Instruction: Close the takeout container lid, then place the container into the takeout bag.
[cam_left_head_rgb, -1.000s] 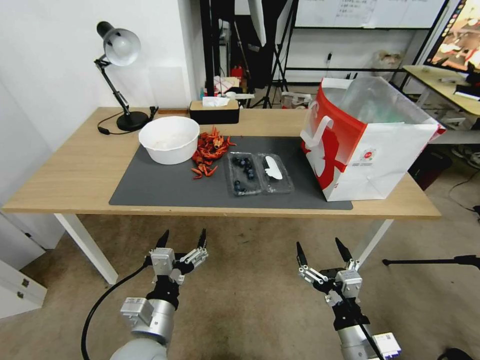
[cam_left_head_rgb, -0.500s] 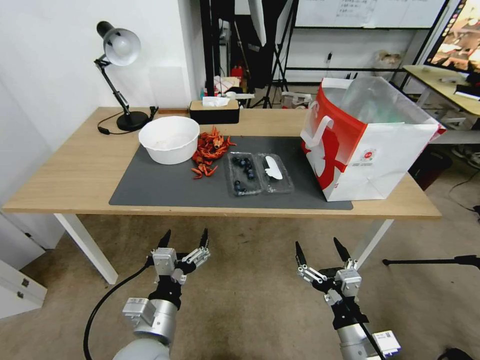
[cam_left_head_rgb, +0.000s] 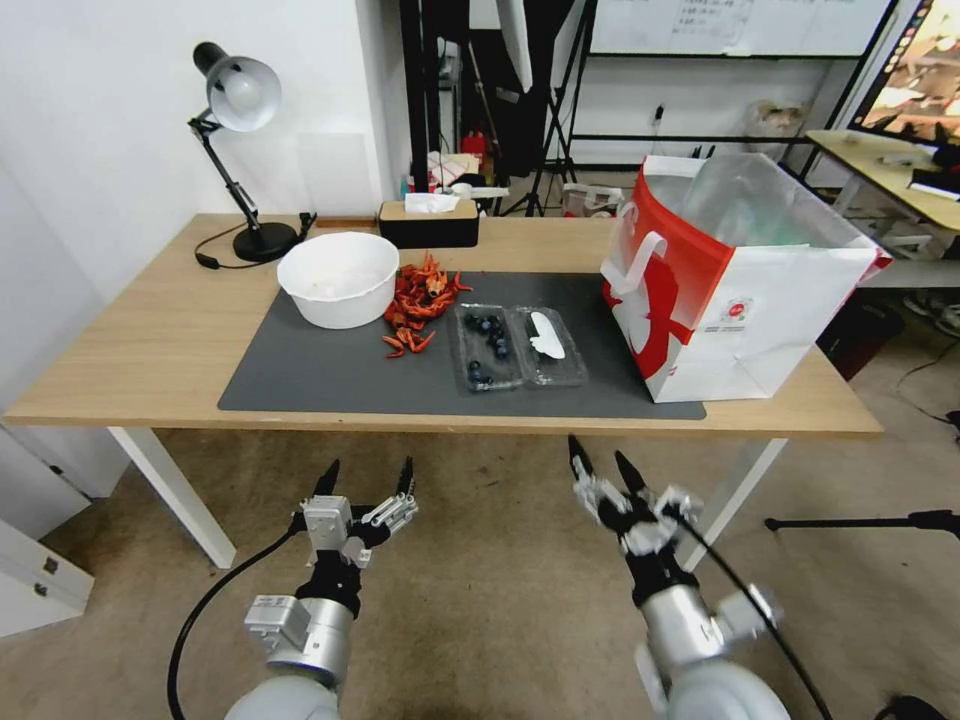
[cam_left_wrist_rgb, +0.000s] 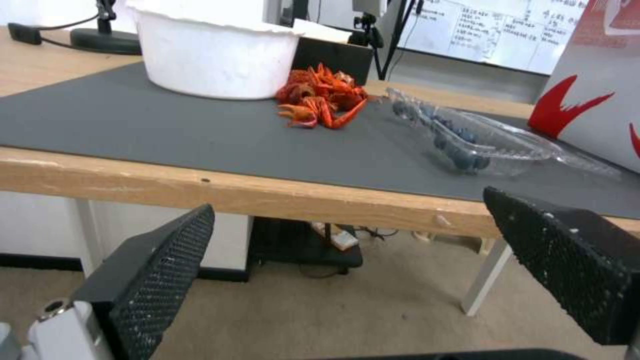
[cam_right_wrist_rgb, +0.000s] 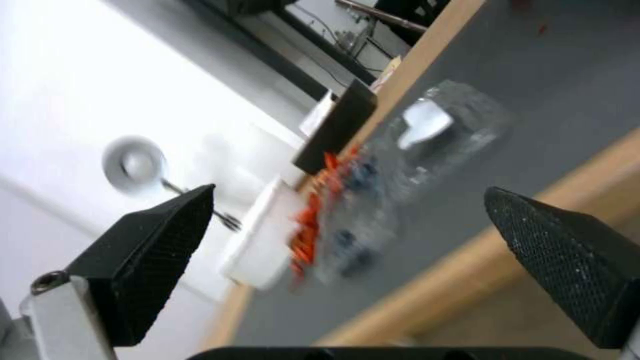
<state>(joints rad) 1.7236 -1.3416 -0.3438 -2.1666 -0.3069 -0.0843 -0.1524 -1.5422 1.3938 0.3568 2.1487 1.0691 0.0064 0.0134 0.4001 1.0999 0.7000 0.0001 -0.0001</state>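
Note:
The takeout container (cam_left_head_rgb: 488, 346) lies open and flat on the grey mat (cam_left_head_rgb: 330, 375), blueberries in its left half. Its lid (cam_left_head_rgb: 551, 344), clear with a white oblong label, rests flat beside it on the right. The takeout bag (cam_left_head_rgb: 735, 285) stands upright at the table's right end, white with a red side and a clear liner. My left gripper (cam_left_head_rgb: 364, 477) is open below the table's front edge, parked over the floor. My right gripper (cam_left_head_rgb: 601, 461) is open, rolled over and raised just under the table edge, in front of the container (cam_right_wrist_rgb: 373, 210). The container (cam_left_wrist_rgb: 460, 142) also appears past the open left fingers.
A round white bowl (cam_left_head_rgb: 338, 278) and a pile of red crayfish shells (cam_left_head_rgb: 418, 300) sit left of the container. A desk lamp (cam_left_head_rgb: 235, 150) and a black tissue box (cam_left_head_rgb: 430, 222) stand at the back. The wooden table's front edge (cam_left_head_rgb: 440, 422) lies between grippers and mat.
My right gripper has risen toward the table edge, shifted left and rolled about its wrist. The left gripper and everything on the table stayed put.

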